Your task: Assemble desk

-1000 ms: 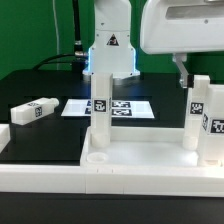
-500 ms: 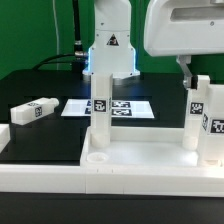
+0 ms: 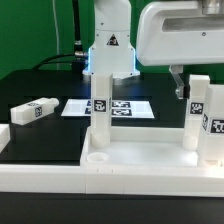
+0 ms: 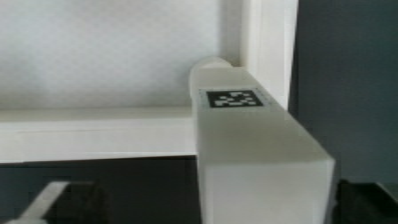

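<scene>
The white desk top (image 3: 150, 158) lies rim-up at the front of the table. Three tagged white legs stand upright in it: one at the exterior view's left (image 3: 100, 100), one at the right (image 3: 195, 112) and one at the right edge (image 3: 214, 128). A fourth leg (image 3: 33, 110) lies loose on the black table at the left. My gripper (image 3: 179, 82) hangs around the top of the leg at the right edge. In the wrist view the gripper (image 4: 210, 208) is open. Its dark fingers (image 4: 50, 202) stand either side of a tagged leg (image 4: 246, 130), with gaps between, over the desk top's corner (image 4: 107, 60).
The marker board (image 3: 125, 107) lies flat behind the left leg, in front of the arm's base (image 3: 110, 55). A long white border rail (image 3: 60, 185) runs along the table's front edge.
My gripper has come lower and a little toward the exterior view's left, closer around the right-edge leg's top. The legs and the desk top have not moved.
</scene>
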Robot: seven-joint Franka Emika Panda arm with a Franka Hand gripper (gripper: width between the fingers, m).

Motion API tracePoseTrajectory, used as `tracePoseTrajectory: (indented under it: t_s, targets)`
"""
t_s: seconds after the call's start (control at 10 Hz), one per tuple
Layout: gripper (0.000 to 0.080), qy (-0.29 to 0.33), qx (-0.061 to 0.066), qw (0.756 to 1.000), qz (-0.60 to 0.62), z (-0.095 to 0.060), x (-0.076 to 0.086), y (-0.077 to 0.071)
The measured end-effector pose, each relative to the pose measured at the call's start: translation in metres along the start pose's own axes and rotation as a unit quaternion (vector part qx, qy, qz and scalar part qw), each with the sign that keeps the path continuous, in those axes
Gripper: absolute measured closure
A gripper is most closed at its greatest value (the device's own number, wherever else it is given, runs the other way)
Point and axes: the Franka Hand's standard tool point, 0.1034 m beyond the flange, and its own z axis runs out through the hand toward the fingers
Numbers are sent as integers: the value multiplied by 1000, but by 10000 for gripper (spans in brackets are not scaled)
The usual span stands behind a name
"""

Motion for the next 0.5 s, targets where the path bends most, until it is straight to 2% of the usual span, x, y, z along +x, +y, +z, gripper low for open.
tracePoseTrajectory:
  t_s: [0.1, 0.2, 0.3, 0.5]
  targets:
    - [412, 0, 0, 1000, 0, 0, 0, 0]
    - [412, 0, 0, 1000, 1, 0, 0, 1]
    - [509, 0, 0, 1000, 1, 0, 0, 1]
    - [509, 0, 0, 1000, 21, 0, 0, 1]
